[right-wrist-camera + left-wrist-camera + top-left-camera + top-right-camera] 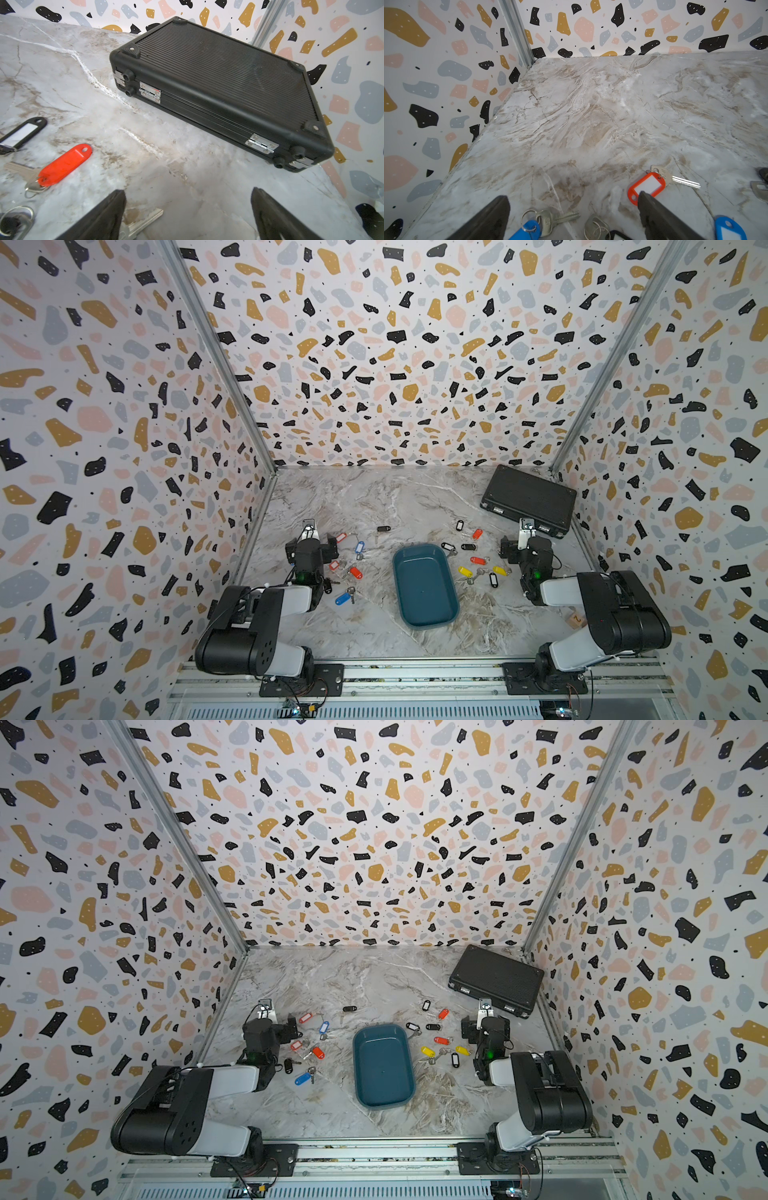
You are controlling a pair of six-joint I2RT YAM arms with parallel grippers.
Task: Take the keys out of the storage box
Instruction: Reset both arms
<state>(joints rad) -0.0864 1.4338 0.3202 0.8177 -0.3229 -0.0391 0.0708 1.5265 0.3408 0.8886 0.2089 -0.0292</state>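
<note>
Keys [355, 571] with coloured plastic tags flank both long edges of the shallow teal plastic storage box [424, 593] on your marble tabletop [374, 497]; left gripper [573, 196] and right gripper [188, 191] gape, empty.

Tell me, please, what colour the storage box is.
Plain dark teal-blue; the storage box shows best in a top view.

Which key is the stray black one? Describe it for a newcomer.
Start at the teal storage box mid-table, keys scattered on either side. Past the box's far end, slightly to the robot's left, lies the stray black-tagged key. It sits alone in the gap between the two scatters; every other black tag has neighbours close by.
</note>
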